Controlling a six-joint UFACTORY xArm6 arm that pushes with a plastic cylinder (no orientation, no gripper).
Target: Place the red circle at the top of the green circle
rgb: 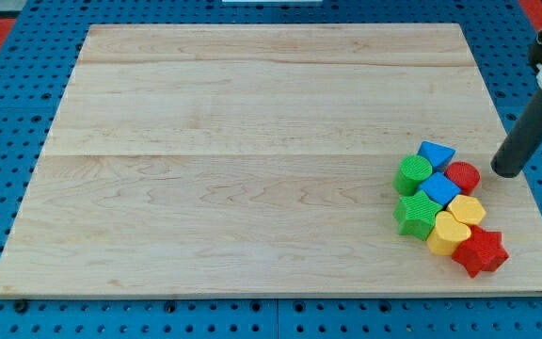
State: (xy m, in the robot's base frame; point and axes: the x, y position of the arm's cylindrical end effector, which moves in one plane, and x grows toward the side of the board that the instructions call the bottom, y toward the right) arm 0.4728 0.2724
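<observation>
Sitting at the cluster's left edge: green circle (pixel 412 174), green star (pixel 416 216) below it. Crowding the middle: blue blocks (pixel 438 188), yellow blocks (pixel 451 232), red star (pixel 481 251). Resting at the view's right: red circle (pixel 462 176), my tip (pixel 508 171) hovering just beside it, apart; carrying no fingers.

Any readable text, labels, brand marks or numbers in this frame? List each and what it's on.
None. No text, label, brand mark or number can be read anywhere in the view.
Wooden board: bare grain, no print.
Blocks, including the red circle and the green circle: plain coloured faces, no marks.
Dark rod ending in my tip, just to the view's right of the red circle: no lettering visible.
Blue pegboard around the board: holes only.
</observation>
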